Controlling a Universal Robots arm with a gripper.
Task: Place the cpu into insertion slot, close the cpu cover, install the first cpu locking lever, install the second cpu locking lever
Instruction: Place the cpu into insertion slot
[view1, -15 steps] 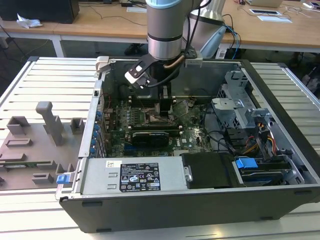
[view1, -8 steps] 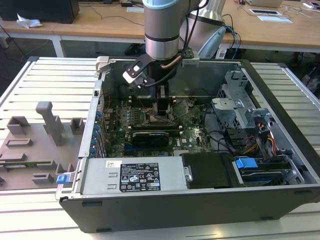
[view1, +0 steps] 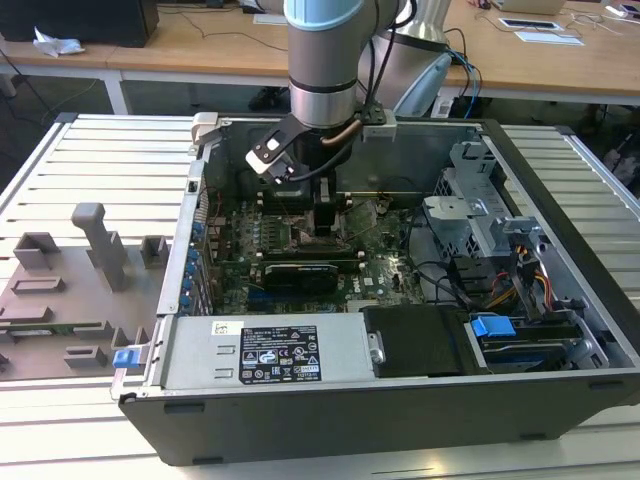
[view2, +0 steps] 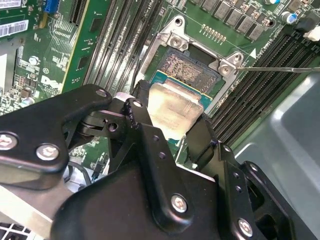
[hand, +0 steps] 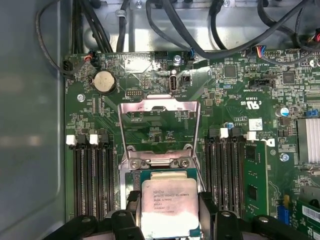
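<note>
The gripper (hand: 169, 206) is clenched on the cpu (view2: 175, 110), its jaws pressing two opposite edges while the edge facing forward stands free. Just ahead of the jaws lies the insertion slot (view2: 192, 70), its contact field bare and partly overlapped by the chip. Beyond the slot the cpu cover (hand: 159, 120) stands swung up, leaving the socket open from above. Black memory slots (hand: 90, 180) flank the jaws closely on both sides. A thin locking lever (view2: 280, 69) juts sideways past the slot, and the grey case wall (view2: 292, 135) rises near one jaw.
</note>
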